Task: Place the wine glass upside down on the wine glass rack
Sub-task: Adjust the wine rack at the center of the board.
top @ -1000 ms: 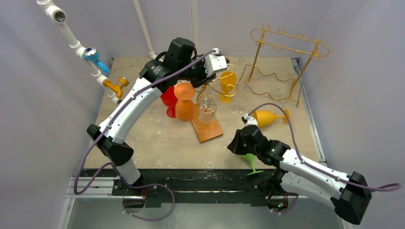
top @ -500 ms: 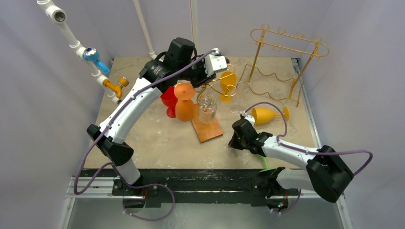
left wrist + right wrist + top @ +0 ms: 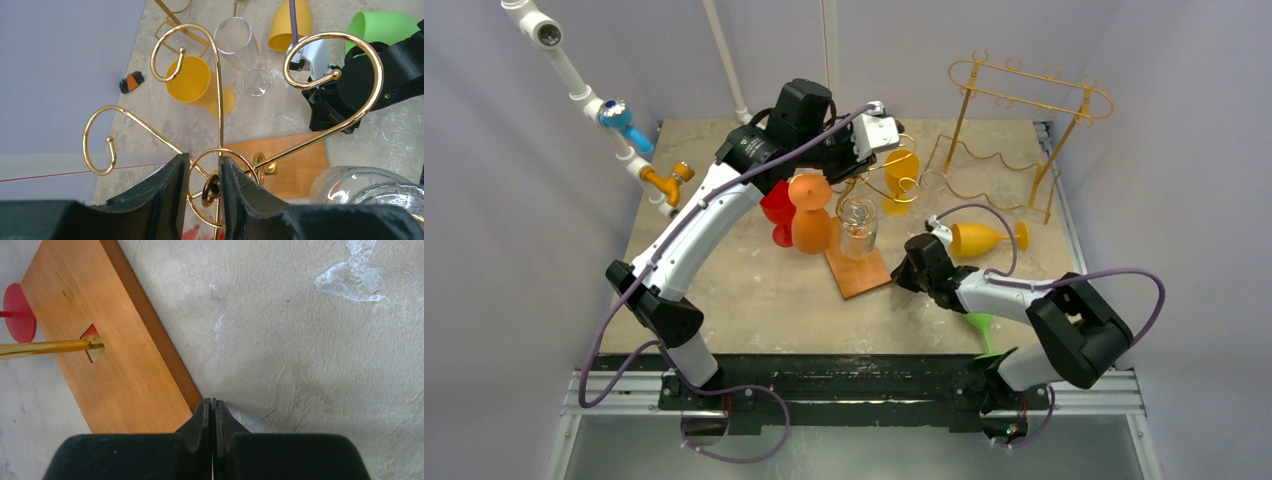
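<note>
Left hand (image 3: 204, 161) grips the top of the gold wire wine glass rack (image 3: 220, 110); right hand (image 3: 213, 402), shut empty at its wooden base (image 3: 125, 370), should press gently; amber plastic wine glass (image 3: 974, 240) lies beside that hand

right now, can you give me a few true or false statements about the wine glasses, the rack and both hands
1. The right hand is shut and empty, at a corner of the flat wooden base. True.
2. The yellow-orange plastic wine glass stands upright. False: it lies on its side on the table.
3. The left hand has its fingers on either side of the top of the gold wire rack. True.
4. The green plastic wine glass hangs on that rack. False: it is down beside the right arm, off the rack.
</note>
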### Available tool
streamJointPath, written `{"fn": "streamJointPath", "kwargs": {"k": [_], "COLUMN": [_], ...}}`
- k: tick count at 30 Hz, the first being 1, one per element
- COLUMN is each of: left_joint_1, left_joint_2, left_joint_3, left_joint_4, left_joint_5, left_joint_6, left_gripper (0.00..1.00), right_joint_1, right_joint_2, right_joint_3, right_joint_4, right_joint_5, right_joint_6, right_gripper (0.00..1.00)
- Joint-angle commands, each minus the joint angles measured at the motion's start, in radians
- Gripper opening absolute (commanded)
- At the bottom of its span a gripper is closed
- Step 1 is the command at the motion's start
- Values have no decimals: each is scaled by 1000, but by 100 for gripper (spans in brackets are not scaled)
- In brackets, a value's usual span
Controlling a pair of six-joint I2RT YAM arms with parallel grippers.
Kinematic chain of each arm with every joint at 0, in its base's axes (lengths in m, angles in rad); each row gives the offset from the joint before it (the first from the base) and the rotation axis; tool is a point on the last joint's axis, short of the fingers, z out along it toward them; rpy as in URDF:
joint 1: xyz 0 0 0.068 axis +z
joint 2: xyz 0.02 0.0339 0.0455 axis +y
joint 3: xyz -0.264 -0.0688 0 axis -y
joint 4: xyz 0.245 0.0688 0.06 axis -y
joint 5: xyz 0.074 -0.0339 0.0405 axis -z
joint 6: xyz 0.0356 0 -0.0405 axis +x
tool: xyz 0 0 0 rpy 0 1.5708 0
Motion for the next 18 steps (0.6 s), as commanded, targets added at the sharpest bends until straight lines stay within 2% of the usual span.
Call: {"fn": "streamJointPath", "kwargs": {"k": [1,12,18], "left_joint_1": [5,5,5], "left_joint_2": [-26,-29,-38], "left_joint_3": [6,-2,-12], "left_joint_4": [4,-25,-33], "left_joint_5": [3,30,35], "left_joint_6": [10,25,32], "left_gripper": [32,31,31], "right_joint_1": [2,142,164], "right_joint_2": [7,5,21], "right_joint_3": [-17,-74,-65], "right_joint_4": [102,146,135], "right_joint_5": [30,70,75], "right_joint_6": [31,131,152], "right_gripper": [0,0,0]}}
